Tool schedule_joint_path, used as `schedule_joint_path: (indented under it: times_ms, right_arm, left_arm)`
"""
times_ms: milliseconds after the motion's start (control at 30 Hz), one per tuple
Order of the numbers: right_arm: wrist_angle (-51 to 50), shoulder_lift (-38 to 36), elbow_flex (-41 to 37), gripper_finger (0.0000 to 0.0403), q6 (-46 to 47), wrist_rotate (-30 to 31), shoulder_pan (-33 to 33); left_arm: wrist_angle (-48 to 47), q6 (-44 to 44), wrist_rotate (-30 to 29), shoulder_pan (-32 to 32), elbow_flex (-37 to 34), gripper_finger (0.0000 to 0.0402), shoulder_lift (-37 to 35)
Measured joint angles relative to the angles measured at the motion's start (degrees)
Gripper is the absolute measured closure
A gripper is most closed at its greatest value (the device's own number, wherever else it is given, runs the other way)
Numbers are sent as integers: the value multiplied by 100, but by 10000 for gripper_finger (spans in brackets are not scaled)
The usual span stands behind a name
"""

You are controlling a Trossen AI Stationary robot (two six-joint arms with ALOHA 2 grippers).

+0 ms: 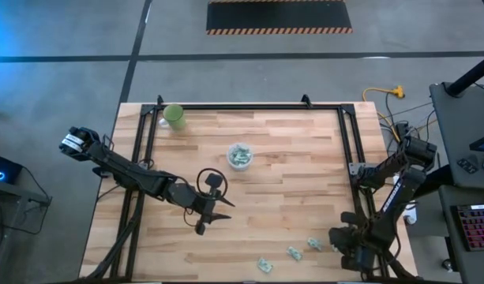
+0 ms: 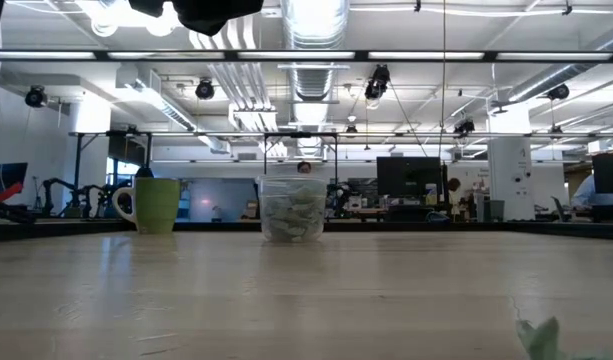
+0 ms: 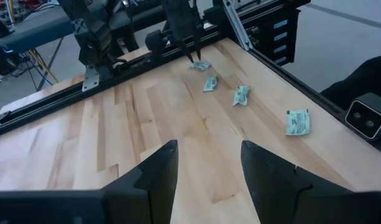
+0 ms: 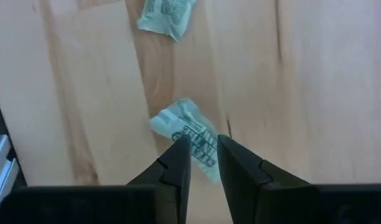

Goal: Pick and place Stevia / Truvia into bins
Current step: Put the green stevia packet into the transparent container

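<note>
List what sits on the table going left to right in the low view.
Green mug → clear cup with packets inside → a packet at the near right edge.

High view: overhead, facing straight down on the pale wooden plank table (image 1: 289, 197).
Low view: tabletop height, level across it, near the clear round plastic cup (image 2: 293, 208).
Left wrist view: slanting over the table.
Right wrist view: close above it.
Shared: cup, high and low views.
</note>
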Motion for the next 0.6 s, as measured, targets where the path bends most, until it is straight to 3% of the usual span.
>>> schedule_joint_path:
  times_ms: [200, 600]
  right_arm:
    - [565, 0, -223, 304, -225, 90, 0]
    - [723, 0, -370, 257, -132, 109, 0]
  left_arm:
    - [-2, 0, 1, 0, 0, 242, 1]
    - [-7, -2, 1, 0, -7, 242, 1]
